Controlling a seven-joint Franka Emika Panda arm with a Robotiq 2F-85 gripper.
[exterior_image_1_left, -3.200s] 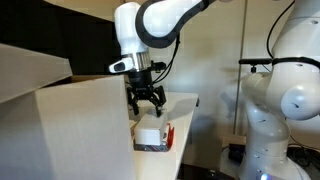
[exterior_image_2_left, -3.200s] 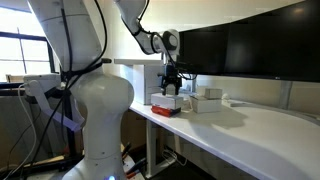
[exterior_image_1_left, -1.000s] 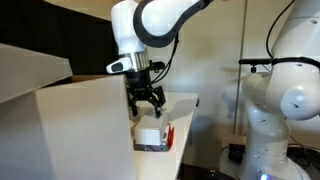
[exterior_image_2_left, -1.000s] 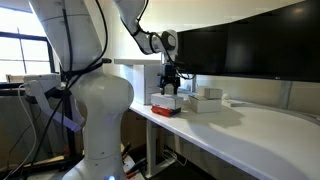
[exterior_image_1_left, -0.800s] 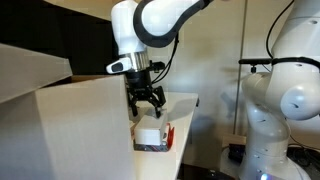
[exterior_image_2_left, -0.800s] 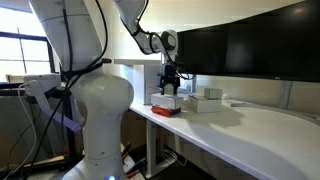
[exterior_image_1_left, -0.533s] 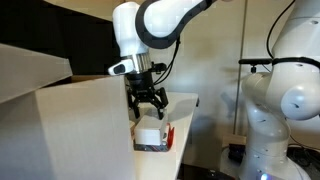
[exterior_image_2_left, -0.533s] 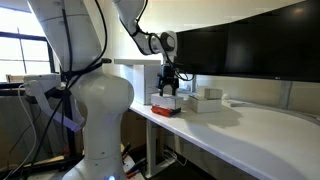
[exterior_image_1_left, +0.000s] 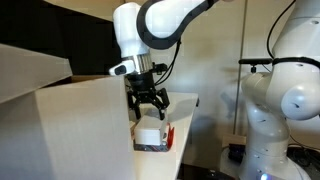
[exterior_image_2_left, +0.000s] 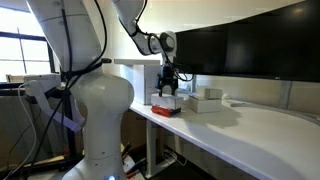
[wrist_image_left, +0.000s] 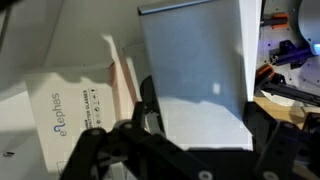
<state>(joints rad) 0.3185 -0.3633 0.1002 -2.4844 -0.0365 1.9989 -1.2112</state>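
Both exterior views share the box; wrist view looks down closely.

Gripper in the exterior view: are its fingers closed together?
No, the gripper has its fingers spread wide apart above the white box.

White desk, dark monitors behind, bright window beyond.

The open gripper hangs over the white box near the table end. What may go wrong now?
1. The white box stands close to the end of the table; a sideways nudge from the gripper may push it off.
2. In the wrist view the box nearly fills the gap between the open jaws, so a finger may land on its top.
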